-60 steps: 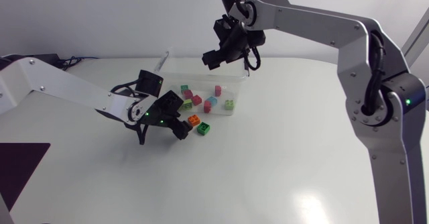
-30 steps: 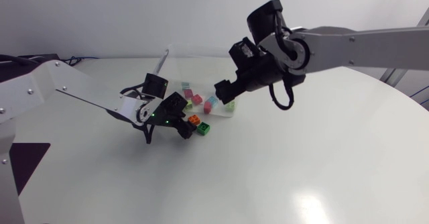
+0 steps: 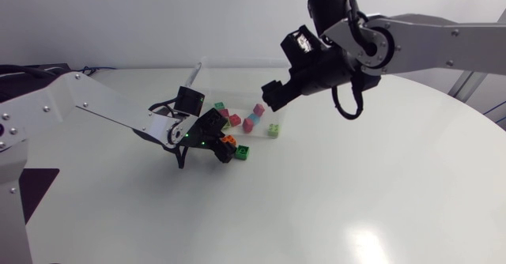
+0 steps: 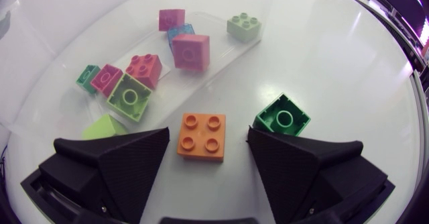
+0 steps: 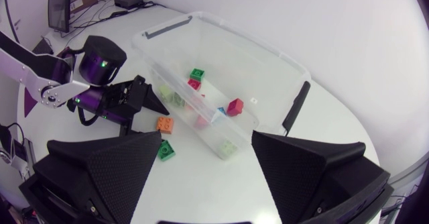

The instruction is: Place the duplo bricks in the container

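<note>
On the white table, just in front of the clear container (image 3: pixel 237 98), lie an orange brick (image 3: pixel 229 141) and a green brick (image 3: pixel 241 152). My left gripper (image 3: pixel 219 141) is low on the table, open. The orange brick (image 4: pixel 202 136) sits between its fingers with a gap on each side, and the green brick (image 4: pixel 282 119) lies just ahead of one fingertip. Several pink, green, lime and blue bricks lie in the container (image 4: pixel 134 56). My right gripper (image 3: pixel 273 96) hangs open and empty above the container's right end (image 5: pixel 221 49).
The container's black side clips (image 5: pixel 295 107) stick out at both ends. A dark panel (image 3: pixel 35 186) lies at the table's left edge. Bare white table spreads in front and to the right.
My right arm has swung from above the container's back edge out to the right and higher, its fingers spreading. My left gripper has crept onto the orange brick, its fingers narrowing a little.
</note>
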